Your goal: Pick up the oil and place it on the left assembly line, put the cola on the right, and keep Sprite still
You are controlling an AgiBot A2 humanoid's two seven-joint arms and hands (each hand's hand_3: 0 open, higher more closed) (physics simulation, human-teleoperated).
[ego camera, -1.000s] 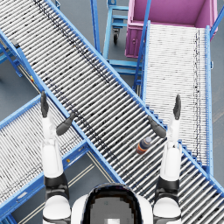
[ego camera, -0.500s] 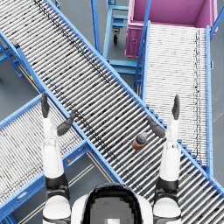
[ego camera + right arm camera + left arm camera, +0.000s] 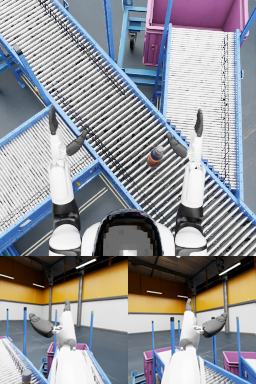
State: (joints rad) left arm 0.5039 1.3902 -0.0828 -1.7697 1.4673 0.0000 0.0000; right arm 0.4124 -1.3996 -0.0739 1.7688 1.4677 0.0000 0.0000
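Grey warehouse floor (image 3: 15, 110) beneath blue-railed roller lines, seen from the head: long diagonal conveyor (image 3: 100, 100) across the middle, left assembly line (image 3: 25, 165) at the lower left, right assembly line (image 3: 200, 75) at the upper right with a magenta crate (image 3: 195, 15) at its far end. Bottle (image 3: 155, 156), grey-capped with an orange-brown body, upright on the long diagonal conveyor, nearer its right-hand rail than its left-hand one; cannot tell which drink. Left hand (image 3: 54, 127) raised over the rail between the left assembly line and the long diagonal conveyor, fingers (image 3: 52, 117) straight, thumb spread wide, holding nothing. Right hand (image 3: 196, 131) raised likewise above the right-hand rail, spread and empty, thumb near the bottle but clear of it. From the left wrist: left hand (image 3: 208, 325) up against yellow and white walls (image 3: 153, 306), spread wide, gripping nothing; magenta crates (image 3: 149, 361) on either side of the forearm. From the right wrist: right hand (image 3: 47, 326) just as spread and empty; only the bottle's grey cap (image 3: 26, 376) visible, standing on the rollers just beside a blue rail.
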